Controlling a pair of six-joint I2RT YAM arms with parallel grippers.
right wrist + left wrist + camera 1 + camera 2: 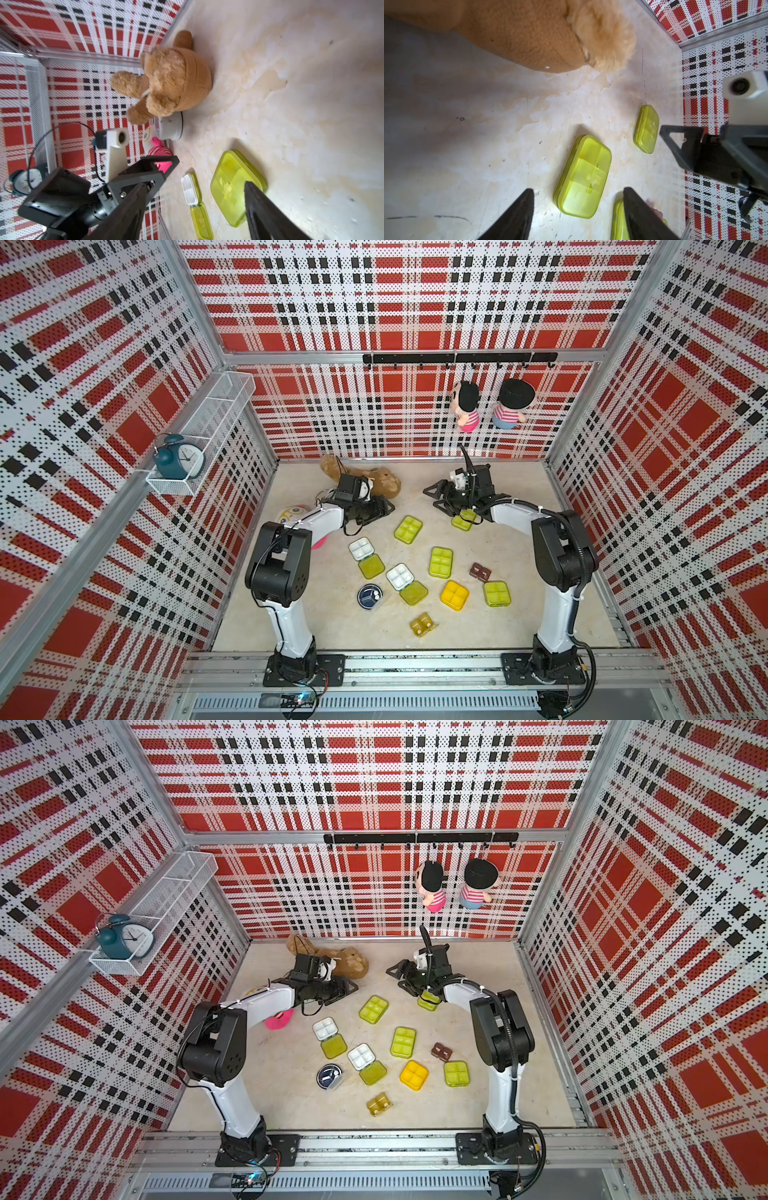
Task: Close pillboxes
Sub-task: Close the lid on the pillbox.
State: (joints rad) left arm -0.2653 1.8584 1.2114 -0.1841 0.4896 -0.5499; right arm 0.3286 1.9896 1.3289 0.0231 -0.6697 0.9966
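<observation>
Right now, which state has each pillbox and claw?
Left claw, open.
Right claw, open.
Rear white pillbox, open.
Front white pillbox, open.
Yellow pillbox, closed.
Leftmost lime pillbox, closed.
Rearmost lime pillbox, closed.
Middle lime pillbox, closed.
Rightmost lime pillbox, closed.
Navy pillbox, unclear.
Brown pillbox, unclear.
Amber pillbox, unclear.

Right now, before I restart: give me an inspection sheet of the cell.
Surface: beige tabletop, stained.
Job's things: two open lime pillboxes, white trays exposed; four closed lime pillboxes, one partly under the right wrist; orange-yellow pillbox closed; brown pillbox, navy pillbox, amber pillbox: lids unclear.
Clutter: brown plush at the back; pink item by the left arm.
Grippers: left gripper open, empty; right gripper open, empty.
Cables: black cable loop at the left wrist; conduit along the right arm.
Surroundings: plaid walls; alarm clock in wire shelf; two dolls on hook rail.
</observation>
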